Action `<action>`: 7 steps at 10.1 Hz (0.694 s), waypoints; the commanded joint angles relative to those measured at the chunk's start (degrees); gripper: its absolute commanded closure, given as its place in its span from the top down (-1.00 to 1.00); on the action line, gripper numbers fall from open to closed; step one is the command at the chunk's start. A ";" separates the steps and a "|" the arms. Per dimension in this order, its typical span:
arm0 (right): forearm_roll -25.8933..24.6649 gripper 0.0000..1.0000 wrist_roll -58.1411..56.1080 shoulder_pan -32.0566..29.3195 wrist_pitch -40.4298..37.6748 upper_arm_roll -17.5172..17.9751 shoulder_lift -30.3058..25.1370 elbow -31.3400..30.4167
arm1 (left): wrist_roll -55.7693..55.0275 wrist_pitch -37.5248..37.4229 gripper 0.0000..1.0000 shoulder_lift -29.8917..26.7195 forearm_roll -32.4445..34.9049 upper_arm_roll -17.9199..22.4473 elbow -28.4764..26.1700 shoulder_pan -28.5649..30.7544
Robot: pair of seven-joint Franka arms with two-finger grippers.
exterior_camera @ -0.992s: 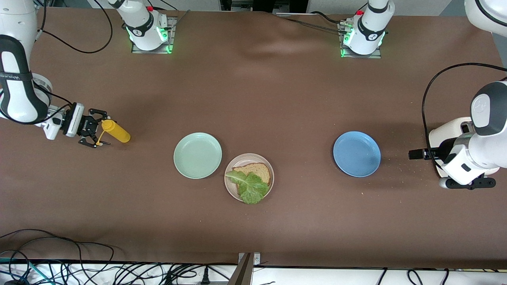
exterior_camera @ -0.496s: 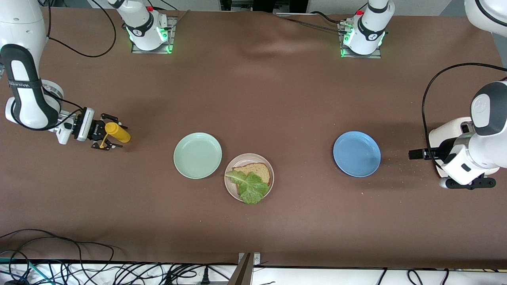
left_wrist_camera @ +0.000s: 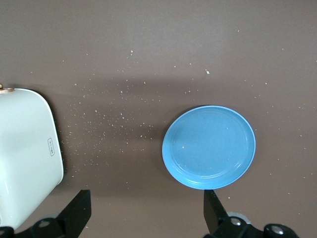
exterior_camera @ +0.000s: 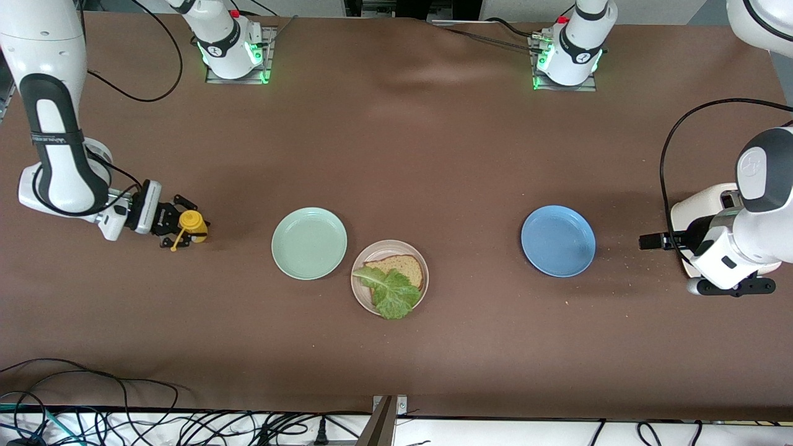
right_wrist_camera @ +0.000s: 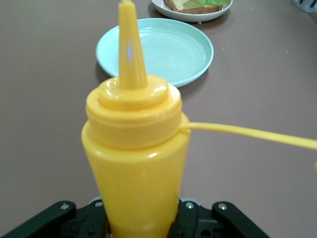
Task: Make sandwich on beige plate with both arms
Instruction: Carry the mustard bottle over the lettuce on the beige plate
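Mustard bottle (exterior_camera: pixel 191 223) stood up now, pinched in our right gripper (exterior_camera: pixel 175 228), when a second ago it leaned between the open fingers; we guessed sauce came next. Bread (exterior_camera: pixel 399 267) and lettuce (exterior_camera: pixel 390 292) sat on the beige plate (exterior_camera: pixel 365 260), beside the green plate (exterior_camera: pixel 308 243). Our left gripper (left_wrist_camera: pixel 146 218) waited spread wide over the table by the blue plate (exterior_camera: pixel 557 241).

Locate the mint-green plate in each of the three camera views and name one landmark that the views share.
Front view: the mint-green plate lies beside the beige plate, toward the right arm's end.
Left wrist view: not in it; only the blue plate shows.
Right wrist view: the plate shows past the yellow squeeze bottle.
Shared landmark: the beige plate, seen in the front and right wrist views.
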 commanded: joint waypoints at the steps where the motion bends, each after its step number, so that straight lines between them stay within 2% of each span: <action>1: 0.20 -1.00 5.42 9.04 7.91 -0.72 -0.21 2.77 | -0.61 -0.34 1.00 -0.35 2.04 -0.15 -0.08 -0.19; 2: -2.33 -1.00 11.90 13.09 12.39 -0.80 -0.39 3.73 | -0.61 -0.34 1.00 -0.35 2.12 -0.15 -0.08 -0.19; 5: -15.41 -1.00 35.70 22.06 18.49 -0.72 -0.04 8.90 | -0.61 -0.34 1.00 -0.27 2.04 -0.15 -0.08 -0.19; 6: -20.32 -1.00 44.31 24.44 19.55 -0.72 0.13 9.97 | -0.53 -0.34 1.00 -0.35 2.04 -0.15 -0.08 -0.19; 7: -27.33 -1.00 53.36 26.90 20.78 -0.72 0.48 11.20 | -0.61 -0.34 1.00 -0.35 2.04 -0.24 -0.08 -0.19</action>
